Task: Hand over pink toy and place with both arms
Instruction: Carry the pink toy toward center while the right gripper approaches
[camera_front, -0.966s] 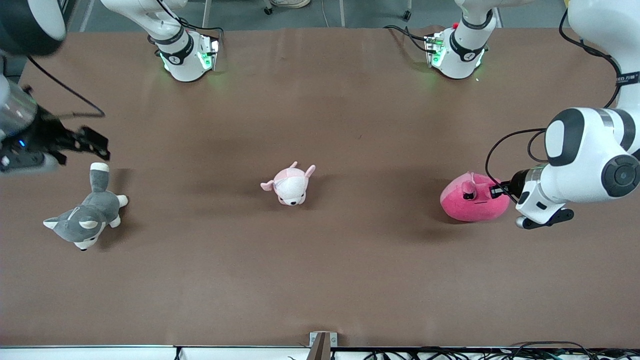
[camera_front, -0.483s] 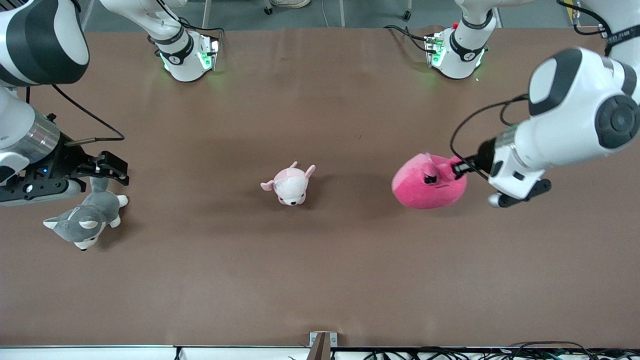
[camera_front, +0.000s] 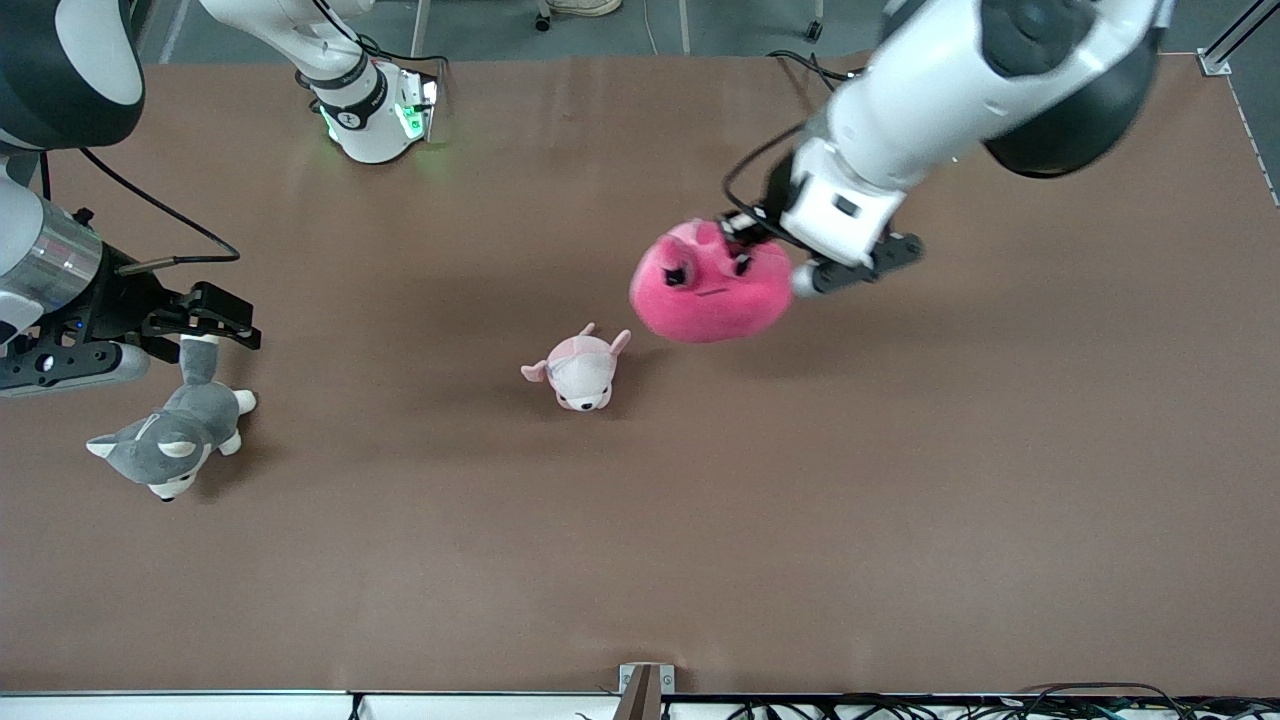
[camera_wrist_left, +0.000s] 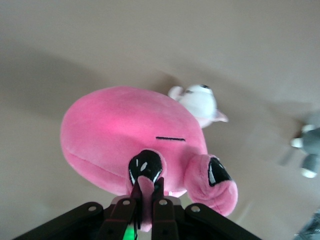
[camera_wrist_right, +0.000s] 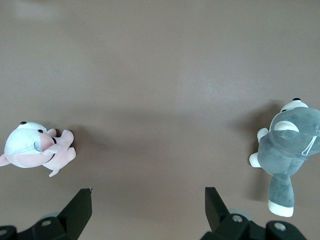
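Note:
The pink toy (camera_front: 708, 285), a round hot-pink plush, hangs in the air over the table's middle. My left gripper (camera_front: 745, 245) is shut on a small pink flap of it; the left wrist view shows the toy (camera_wrist_left: 125, 135) with the left gripper (camera_wrist_left: 147, 187) clamped on that flap beside a dark eye. My right gripper (camera_front: 215, 320) is open and empty, in the air at the right arm's end of the table, above the grey husky's tail. In the right wrist view the right gripper (camera_wrist_right: 148, 200) stands wide apart over bare table.
A small pale pink-and-white plush (camera_front: 580, 368) lies mid-table, just nearer the front camera than the held toy. A grey-and-white husky plush (camera_front: 170, 440) lies at the right arm's end. Both show in the right wrist view: pink-and-white plush (camera_wrist_right: 35, 147), husky (camera_wrist_right: 290, 145).
My left arm has lifted the pink toy off the table and carried it from the left arm's end toward the middle. My right gripper has shifted slightly toward the middle.

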